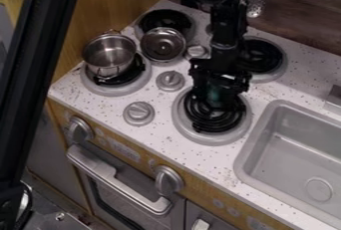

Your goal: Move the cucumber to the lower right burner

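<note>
Over the lower right burner (pixel 206 133) hangs the black gripper (pixel 216 108), low and close to its dark coils. A dark green patch, probably the cucumber (pixel 215 94), shows against the gripper's black parts just above the coils. Most of its outline is hidden by the gripper, and whether it touches the burner is unclear.
A steel pot (pixel 109 55) stands on the lower left burner (pixel 97 87). A second metal pan or lid (pixel 163 45) lies by the upper left burner (pixel 182 19). The upper right burner (pixel 269 55) is behind the arm. A grey sink (pixel 293 157) borders the stove at right.
</note>
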